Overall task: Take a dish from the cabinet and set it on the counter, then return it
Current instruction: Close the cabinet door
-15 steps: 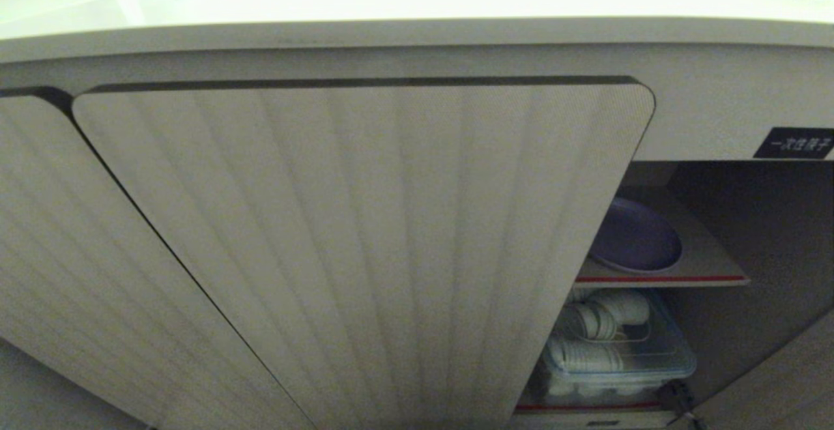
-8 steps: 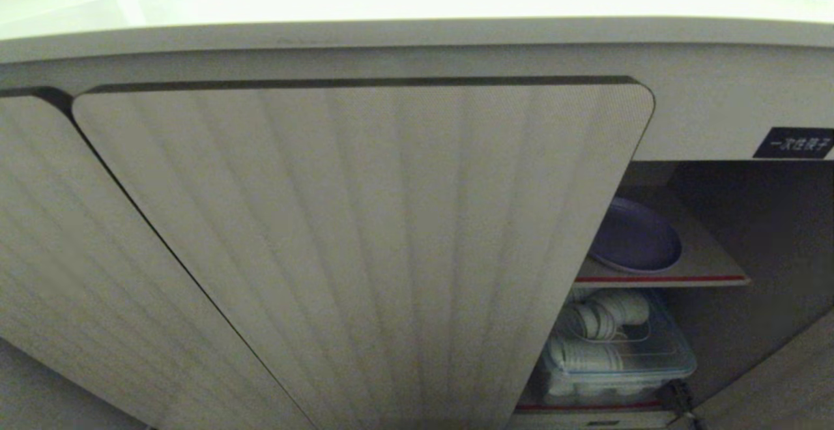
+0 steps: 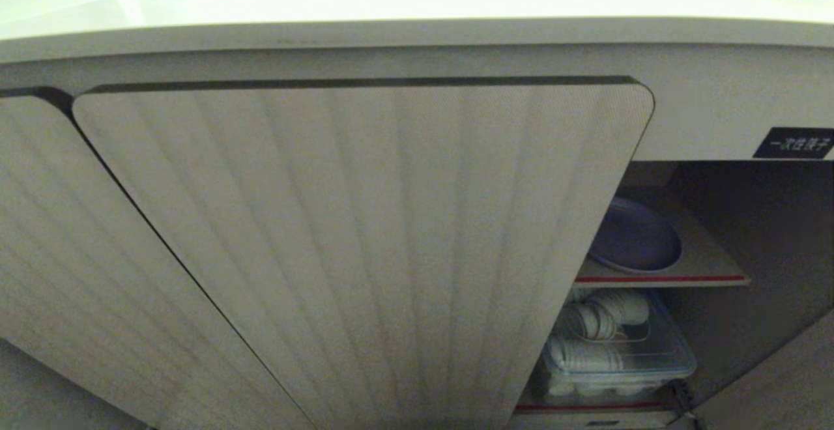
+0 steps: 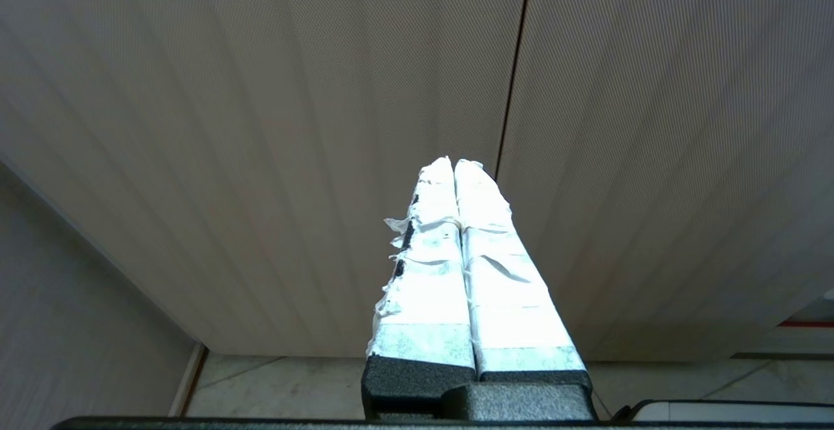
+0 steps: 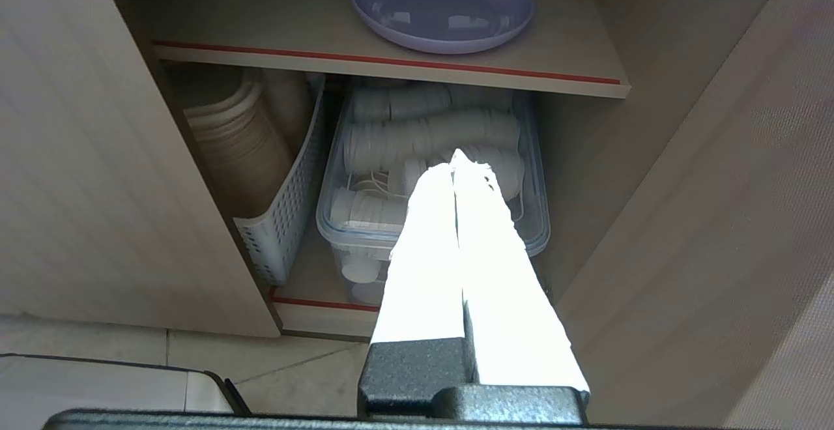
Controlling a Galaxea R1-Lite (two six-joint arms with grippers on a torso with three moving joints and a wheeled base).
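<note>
The left pincer (image 4: 454, 164) has two long tapering fingers wrapped in white tape, whose torn, frayed edges stick out along one side and show strips of black beneath. Each finger grows out of a chunky block of rough, grainy black material, with a flat black edge of the wrist housing below. The right pincer (image 5: 456, 156) is built the same: white-taped fingers, smoother in their wrapping, on matching speckled black blocks.

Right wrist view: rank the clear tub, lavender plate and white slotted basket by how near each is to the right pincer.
1. Clear tub, lower shelf, directly beyond the shut right pincer.
2. White basket, beside the tub.
3. Lavender plate, upper red-edged shelf, farthest.
</note>
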